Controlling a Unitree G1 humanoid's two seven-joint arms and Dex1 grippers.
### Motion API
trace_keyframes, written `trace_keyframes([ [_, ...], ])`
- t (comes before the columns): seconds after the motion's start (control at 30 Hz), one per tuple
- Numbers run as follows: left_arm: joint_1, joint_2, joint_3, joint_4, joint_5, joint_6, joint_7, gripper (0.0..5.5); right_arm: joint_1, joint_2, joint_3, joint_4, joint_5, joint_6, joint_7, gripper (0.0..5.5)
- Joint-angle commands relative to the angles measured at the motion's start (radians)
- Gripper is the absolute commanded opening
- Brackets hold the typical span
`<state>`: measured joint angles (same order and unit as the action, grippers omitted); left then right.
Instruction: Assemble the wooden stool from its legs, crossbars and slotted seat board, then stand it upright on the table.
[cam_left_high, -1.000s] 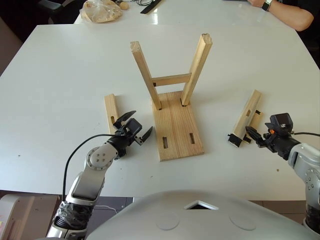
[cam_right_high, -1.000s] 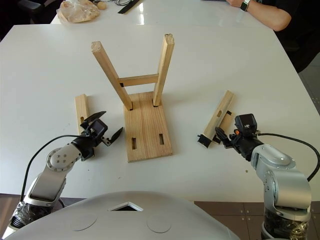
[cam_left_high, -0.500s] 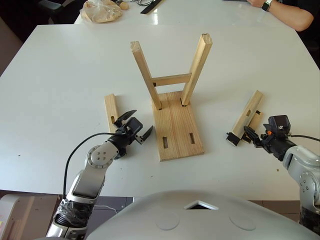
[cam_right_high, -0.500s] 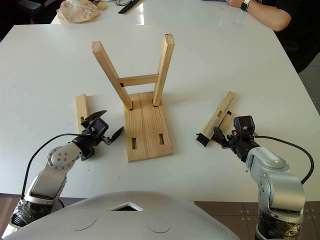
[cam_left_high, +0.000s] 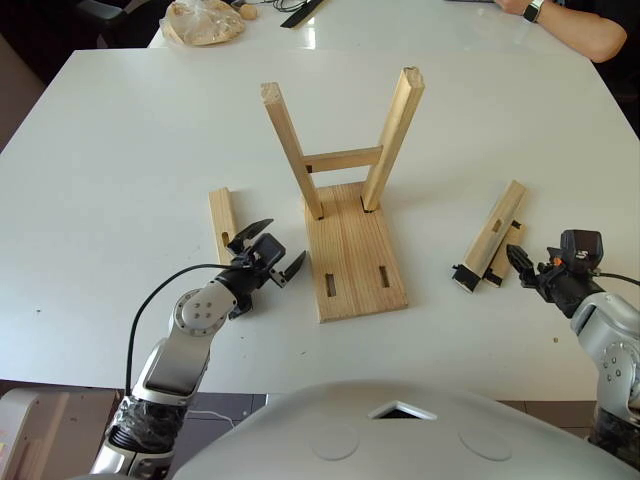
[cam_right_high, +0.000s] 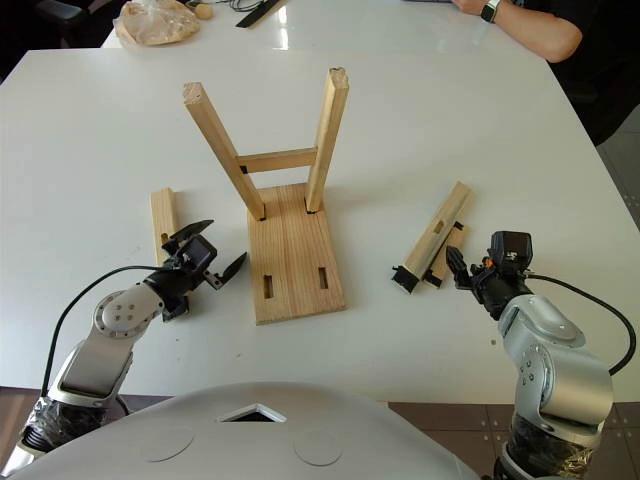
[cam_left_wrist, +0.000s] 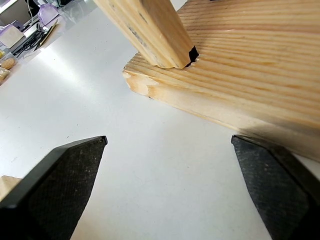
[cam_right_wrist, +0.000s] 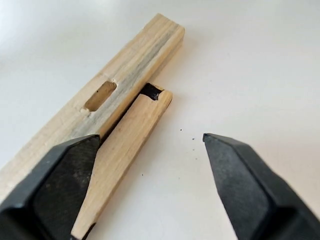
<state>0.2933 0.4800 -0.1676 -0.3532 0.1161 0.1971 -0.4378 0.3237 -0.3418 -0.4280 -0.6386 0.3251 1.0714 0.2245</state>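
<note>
The slotted seat board (cam_left_high: 355, 250) lies flat mid-table. Two legs (cam_left_high: 396, 135) stand in its far slots, joined by a crossbar (cam_left_high: 343, 159); the two near slots are bare. A loose leg (cam_left_high: 222, 218) lies to the board's left. My left gripper (cam_left_high: 286, 240) is open between that leg and the board, and its wrist view shows the board's corner (cam_left_wrist: 250, 65). On the right lie another slotted leg (cam_left_high: 492, 232) and a short crossbar (cam_right_wrist: 125, 135) alongside it. My right gripper (cam_left_high: 517, 262) is open just right of that crossbar's near end, holding nothing.
A bag (cam_left_high: 203, 20) and a black object (cam_left_high: 300, 10) sit at the table's far edge. A person's arm (cam_left_high: 580, 25) rests at the far right corner. The table's front edge (cam_left_high: 400, 375) runs close under both arms.
My right gripper has drawn back to the right, away from the near ends of the loose leg and crossbar. The left arm has stayed put.
</note>
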Motion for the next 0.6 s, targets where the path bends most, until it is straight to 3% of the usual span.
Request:
trace_keyframes([
  [0.03,0.003,0.014,-0.017,0.018,0.025,0.016,-0.012,4.61,0.026,-0.001,0.023,-0.020,-0.012,0.012,-0.014,3.80],
  [0.6,-0.027,0.032,-0.043,0.010,0.024,0.029,-0.030,4.61,0.080,0.056,0.154,-0.083,-0.007,0.085,-0.036,3.80],
])
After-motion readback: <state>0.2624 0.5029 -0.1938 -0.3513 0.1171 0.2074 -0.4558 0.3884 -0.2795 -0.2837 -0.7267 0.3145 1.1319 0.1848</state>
